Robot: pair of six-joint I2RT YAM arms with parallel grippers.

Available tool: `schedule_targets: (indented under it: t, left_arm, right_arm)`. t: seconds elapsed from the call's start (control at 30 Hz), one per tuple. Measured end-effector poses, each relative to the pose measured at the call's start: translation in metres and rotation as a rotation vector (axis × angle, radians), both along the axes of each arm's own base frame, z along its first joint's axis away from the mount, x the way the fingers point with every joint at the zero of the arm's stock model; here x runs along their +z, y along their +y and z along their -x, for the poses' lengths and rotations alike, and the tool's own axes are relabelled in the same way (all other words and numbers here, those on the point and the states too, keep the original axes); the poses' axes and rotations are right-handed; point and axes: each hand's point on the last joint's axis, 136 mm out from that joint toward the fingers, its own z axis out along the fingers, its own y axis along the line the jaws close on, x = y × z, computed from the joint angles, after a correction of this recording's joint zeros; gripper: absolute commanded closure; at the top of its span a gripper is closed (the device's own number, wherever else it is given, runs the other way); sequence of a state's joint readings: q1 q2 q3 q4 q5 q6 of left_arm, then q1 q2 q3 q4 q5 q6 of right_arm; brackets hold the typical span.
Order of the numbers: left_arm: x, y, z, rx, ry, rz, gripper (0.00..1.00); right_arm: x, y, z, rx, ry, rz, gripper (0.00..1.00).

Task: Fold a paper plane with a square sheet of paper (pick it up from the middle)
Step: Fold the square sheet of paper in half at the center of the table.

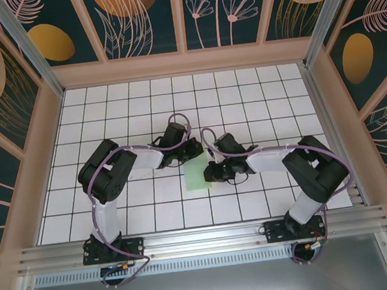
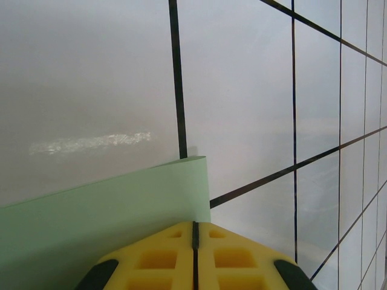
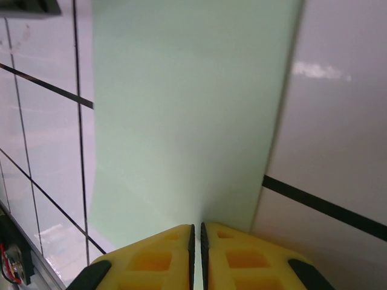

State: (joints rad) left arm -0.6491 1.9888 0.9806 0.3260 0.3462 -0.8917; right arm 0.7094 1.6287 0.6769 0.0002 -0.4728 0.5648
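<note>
Centrally, paper (image 1: 196, 174) edge pinched, open tiles (image 1: 140, 102) around

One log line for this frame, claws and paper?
paper: narrow rectangle, unfinished | left claw: shut on paper edge | right claw: slightly open at paper edge

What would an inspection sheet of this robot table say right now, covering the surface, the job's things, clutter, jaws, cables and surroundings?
Surface: white table with black grid lines, bare apart from the paper.
Job's things: square sheet of paper, pale green, at the middle between the two arms; not yet plane-shaped.
Clutter: nothing seen.
Grippers: left jaws shut, pinching the paper from its left; right jaws slightly open, at its right.
Cables: purple cables loop along both arms, off the paper.
Surroundings: dark wall panels with leaf and flower patterns in wooden frames; metal rail at the near edge.
</note>
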Motion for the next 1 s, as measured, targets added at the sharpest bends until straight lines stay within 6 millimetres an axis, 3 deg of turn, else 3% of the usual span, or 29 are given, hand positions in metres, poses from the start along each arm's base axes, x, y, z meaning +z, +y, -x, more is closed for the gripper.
schedule_targets:
  t: [0.3,0.77,0.87,1.0]
  left_arm:
    - [0.0,0.0,0.0,0.005,-0.004,0.0,0.9]
    - [0.0,0.0,0.0,0.006,-0.006,0.001,0.9]
    - [0.0,0.0,-0.001,0.006,-0.007,0.001,0.9]
    - [0.0,0.0,-0.001,0.006,-0.007,0.001,0.9]
  right_arm:
    - [-0.001,0.001,0.004,0.007,-0.018,-0.016,0.87]
    - [0.002,-0.008,0.032,0.053,0.001,0.019,0.86]
    - [0.012,-0.009,0.022,0.027,-0.031,0.009,0.86]
    - [0.023,-0.012,-0.01,-0.046,-0.077,-0.01,0.86]
